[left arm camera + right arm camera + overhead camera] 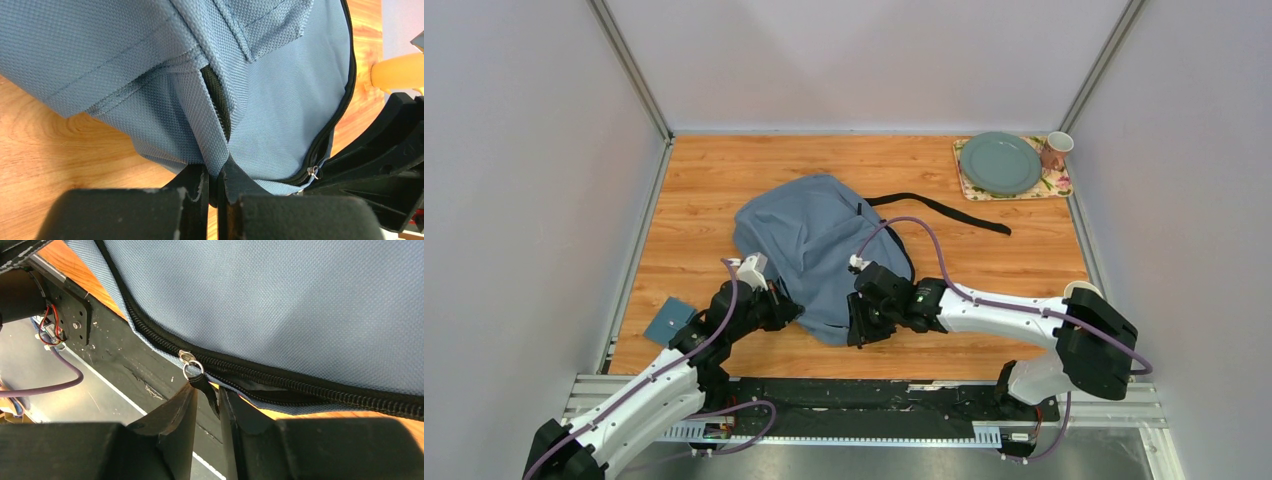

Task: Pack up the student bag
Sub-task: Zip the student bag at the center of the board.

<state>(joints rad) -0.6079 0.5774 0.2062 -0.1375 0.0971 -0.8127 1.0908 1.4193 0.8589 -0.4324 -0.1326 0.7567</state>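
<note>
The student bag (809, 240) is lying flat in the middle of the counter (714, 190), and both arms are working at its near edge, low in the overhead frame. The left tool (216, 182) is clamping a fold of grey-blue fabric, its jaws closed tight on the cloth beside a dark slit in the seam.

Over to the right tool (208, 405). Its jaws are standing a little apart with the black pull tab (206, 390) hanging between them. Whether they're actually pinching it, I can't tell.

Here's what matters: the silver zip ring (192, 371) is sitting just above those right fingertips. The zip (310, 385) is running from upper left down to the right edge of that wrist frame. So any pull has to follow that line, and the right arm is clearly the nearer one.

From above, the two arms are covering the bag's near edge, so how far the zip is open is hidden, and so is the bag's inside. A flat blue item (669, 320) is lying at lower left, too small to name. There's also an orange shape (397, 72) at the right edge of the left wrist frame, cut off and unclear.
</note>
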